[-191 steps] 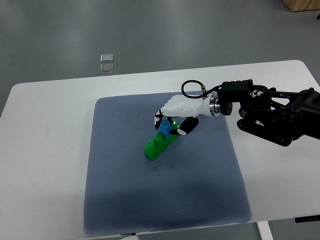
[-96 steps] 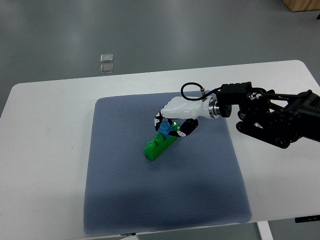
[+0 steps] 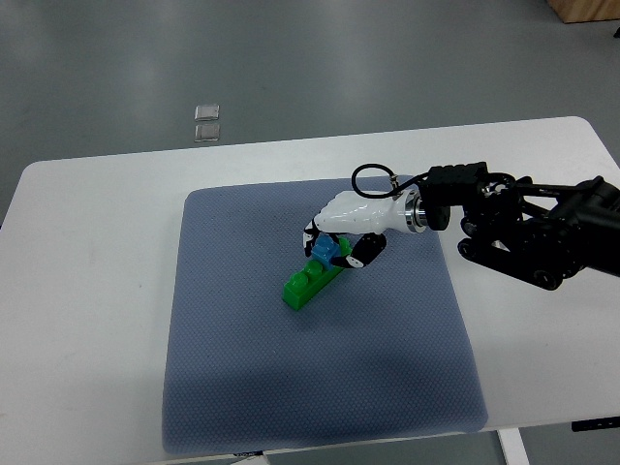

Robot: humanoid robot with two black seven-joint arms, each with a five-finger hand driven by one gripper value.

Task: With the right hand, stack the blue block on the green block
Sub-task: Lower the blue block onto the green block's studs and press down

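Lowered a touch since a second ago: right hand (image 3: 339,232) has settled closer over the green block (image 3: 310,282), hand shifted slightly right. Near edge: bare blue mat (image 3: 320,387) on the white bench (image 3: 87,291). Mid-mat, green block lies diagonal; blue block (image 3: 325,249) sits at its far end, apparently touching, fingers (image 3: 356,256) curled around it. Judgement: seating underway, release not yet done. Beyond, two small squares (image 3: 206,122) on the floor. Left arm unseen.
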